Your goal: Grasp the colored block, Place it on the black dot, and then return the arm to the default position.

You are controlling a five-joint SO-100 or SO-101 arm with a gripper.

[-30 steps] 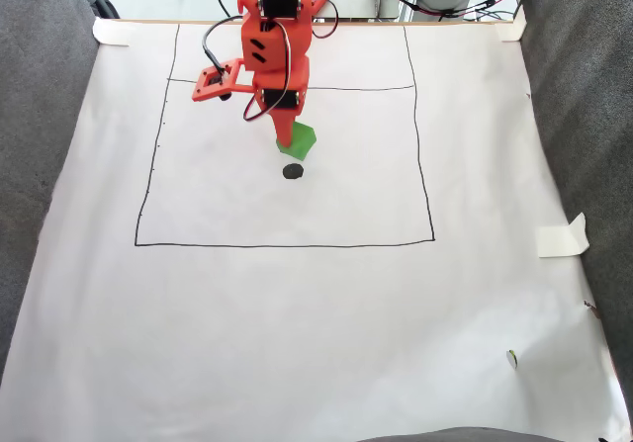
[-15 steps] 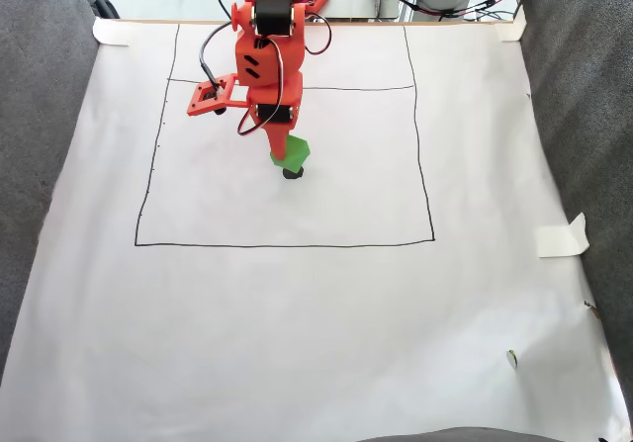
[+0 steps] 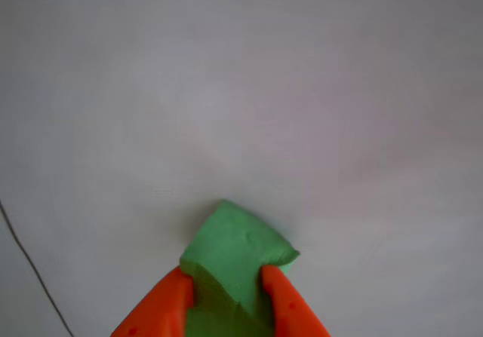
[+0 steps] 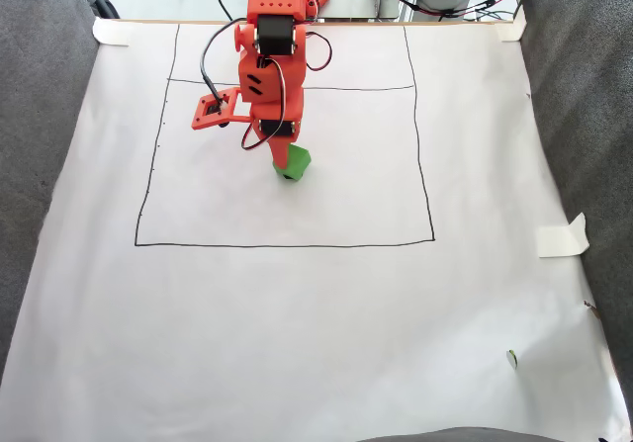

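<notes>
Gripper (image 3: pixel 225 292) clamped on green block (image 3: pixel 235 255), I see orange fingers (image 3: pixel 167 307) either side; block (image 4: pixel 291 162) low over white paper (image 4: pixel 316 313).

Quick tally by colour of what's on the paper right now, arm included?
Green: 1, the colored block
Orange: 1, the arm, its gripper shut on the block
Cream: 3, tape pieces at the right paper edge and both far corners
Total: 5

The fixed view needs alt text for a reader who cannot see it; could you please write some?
An orange robot arm reaches down onto white paper, its hand closed on a green cube inside a hand-drawn black rectangle. Grey fabric flanks the paper on both sides.
</notes>
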